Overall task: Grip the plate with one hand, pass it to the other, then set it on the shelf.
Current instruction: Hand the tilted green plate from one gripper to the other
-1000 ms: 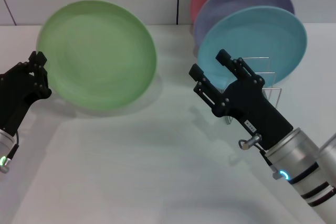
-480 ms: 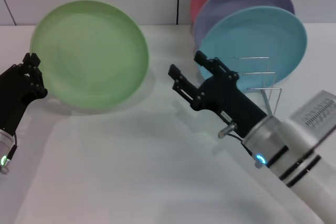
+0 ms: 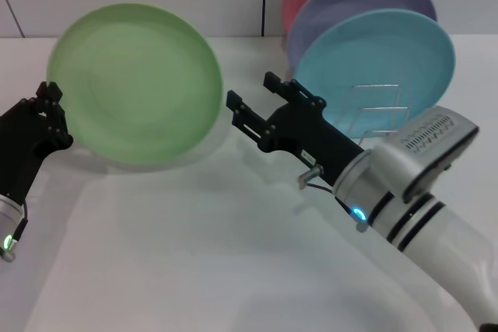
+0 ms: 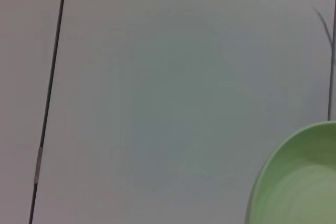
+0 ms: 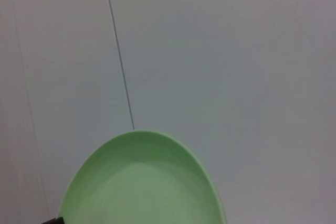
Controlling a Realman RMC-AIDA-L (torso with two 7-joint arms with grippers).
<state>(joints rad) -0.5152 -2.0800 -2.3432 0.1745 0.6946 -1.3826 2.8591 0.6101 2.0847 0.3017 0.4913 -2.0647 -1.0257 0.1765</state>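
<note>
Pinched at its edge by the left gripper (image 3: pixel 53 110), the plate (image 3: pixel 134 82) stands tilted, concave face toward the right gripper (image 3: pixel 257 103), whose jaws gape empty just beside its rim

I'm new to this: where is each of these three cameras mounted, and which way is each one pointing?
Head view: on the robot's head, looking down at the table; shows the left gripper gripping the green plate, the open right gripper near it, and the rack.
Left wrist view: on the left arm, facing the wall; none of the robot shows.
Right wrist view: on the right arm, facing the wall; only a dark scrap at the frame's edge.
All three share the green plate.
</note>
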